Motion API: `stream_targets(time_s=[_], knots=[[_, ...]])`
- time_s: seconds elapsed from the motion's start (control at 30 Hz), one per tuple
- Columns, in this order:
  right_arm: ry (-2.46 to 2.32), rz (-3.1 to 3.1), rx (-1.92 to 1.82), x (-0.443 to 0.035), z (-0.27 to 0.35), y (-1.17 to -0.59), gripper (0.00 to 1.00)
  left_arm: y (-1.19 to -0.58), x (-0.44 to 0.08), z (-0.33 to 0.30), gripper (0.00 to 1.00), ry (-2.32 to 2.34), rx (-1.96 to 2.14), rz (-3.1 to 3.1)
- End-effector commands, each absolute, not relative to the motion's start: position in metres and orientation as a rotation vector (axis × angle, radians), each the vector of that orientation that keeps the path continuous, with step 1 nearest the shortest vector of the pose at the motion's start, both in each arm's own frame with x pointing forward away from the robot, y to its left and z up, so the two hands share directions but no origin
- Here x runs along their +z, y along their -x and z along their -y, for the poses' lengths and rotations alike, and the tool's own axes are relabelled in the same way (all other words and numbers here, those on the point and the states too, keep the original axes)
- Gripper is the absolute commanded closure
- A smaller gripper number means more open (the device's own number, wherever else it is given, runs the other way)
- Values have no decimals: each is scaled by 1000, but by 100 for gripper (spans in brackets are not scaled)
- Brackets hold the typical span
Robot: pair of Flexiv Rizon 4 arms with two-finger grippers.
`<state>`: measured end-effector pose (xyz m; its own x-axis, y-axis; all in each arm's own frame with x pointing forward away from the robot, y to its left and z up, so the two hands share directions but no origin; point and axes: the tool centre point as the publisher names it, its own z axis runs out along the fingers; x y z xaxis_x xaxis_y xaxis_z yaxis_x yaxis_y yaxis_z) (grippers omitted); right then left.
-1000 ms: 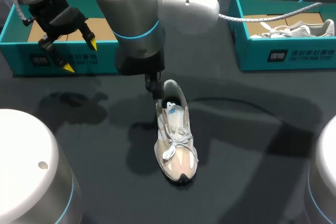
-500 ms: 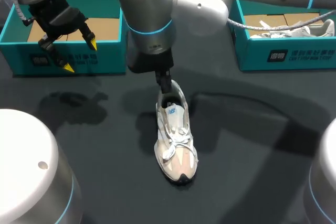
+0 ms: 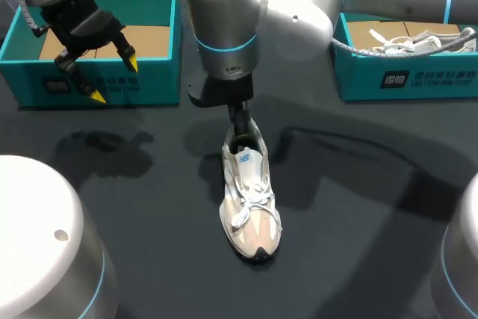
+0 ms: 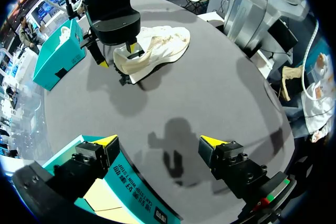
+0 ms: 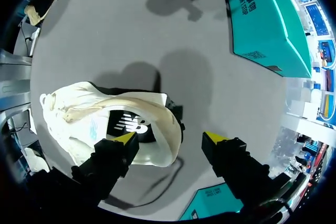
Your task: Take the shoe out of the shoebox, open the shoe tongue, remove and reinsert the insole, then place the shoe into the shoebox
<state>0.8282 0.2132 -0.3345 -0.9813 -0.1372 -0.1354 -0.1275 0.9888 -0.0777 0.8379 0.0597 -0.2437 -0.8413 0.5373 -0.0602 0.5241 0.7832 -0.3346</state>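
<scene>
A beige and white shoe point(image 3: 250, 199) lies on the dark table, toe toward me. My right gripper point(image 3: 239, 121) hangs over its heel. In the right wrist view one finger sits inside the shoe point(image 5: 79, 114) above the dark insole point(image 5: 126, 124). The other finger stands outside the heel collar with a gap, so the right gripper point(image 5: 170, 137) is open astride the heel wall. The left wrist view shows the same straddle at the right gripper point(image 4: 118, 56). My left gripper point(image 3: 113, 78) hovers open and empty over the left teal shoebox point(image 3: 89, 87).
A second teal shoebox point(image 3: 411, 76) at the back right holds another white shoe point(image 3: 414, 41). The left shoebox point(image 4: 126, 203) lies just under my left gripper point(image 4: 160, 141). Bare dark table surrounds the shoe point(image 4: 157, 45).
My right arm has shifted to the right, bringing its gripper from beside the heel to over it, and its fingers have narrowed. The left arm and the shoe have stayed put.
</scene>
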Motion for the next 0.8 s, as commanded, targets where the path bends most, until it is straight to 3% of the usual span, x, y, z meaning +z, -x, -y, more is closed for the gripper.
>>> stream_targets(time_s=[0.03,0.37,0.8], knots=[[222,-2994,-96,-345,-215,-831,24,-838,-244,-60,0,873,529,2930],[310,-3020,-84,-365,-218,-835,27,-838,-244,-60,0,873,529,2930],[341,-3047,-49,-381,-216,-834,45,-838,-244,-60,0,873,529,2930]])
